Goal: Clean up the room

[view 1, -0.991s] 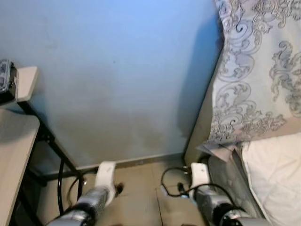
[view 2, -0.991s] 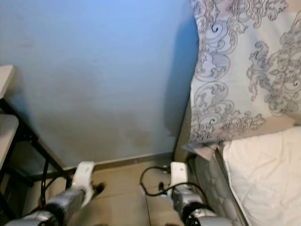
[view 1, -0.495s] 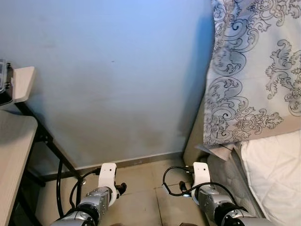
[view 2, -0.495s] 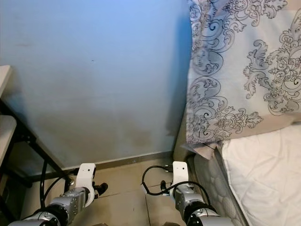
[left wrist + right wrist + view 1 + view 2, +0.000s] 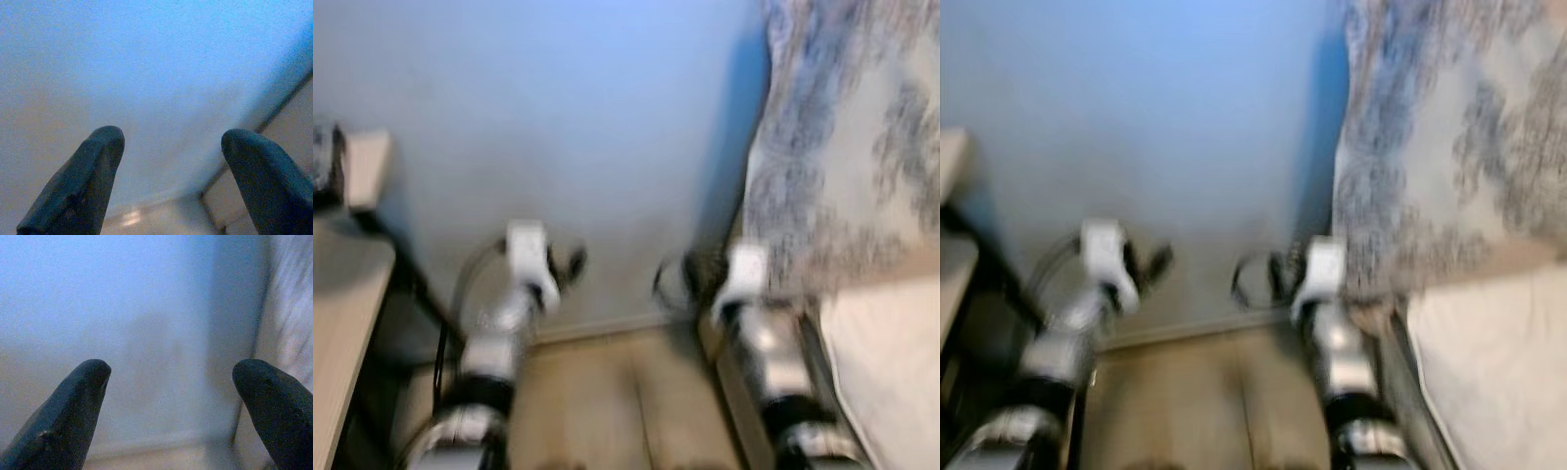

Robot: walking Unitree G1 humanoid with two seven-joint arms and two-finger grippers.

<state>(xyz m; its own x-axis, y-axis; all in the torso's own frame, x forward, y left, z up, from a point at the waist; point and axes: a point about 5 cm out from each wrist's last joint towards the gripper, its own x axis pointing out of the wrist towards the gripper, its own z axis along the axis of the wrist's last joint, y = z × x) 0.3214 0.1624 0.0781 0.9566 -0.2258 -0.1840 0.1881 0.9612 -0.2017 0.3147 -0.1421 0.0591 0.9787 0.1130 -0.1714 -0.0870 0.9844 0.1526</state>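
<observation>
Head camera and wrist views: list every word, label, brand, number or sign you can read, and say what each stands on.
None can be read.
The head views are blurred; the patterned pillow shows scrollwork, not lettering.
The dark object on the desk shelf is too blurred to read.
The blue wall bears no writing.

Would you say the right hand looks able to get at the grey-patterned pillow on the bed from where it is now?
Probably yes: the right hand is open, holds nothing, and hangs raised beside the grey-patterned pillow, with only the blue wall ahead. The blur hides the exact gap.

Wide-spread right pincer (image 5: 168,377) before blue wall (image 5: 122,308)
</observation>
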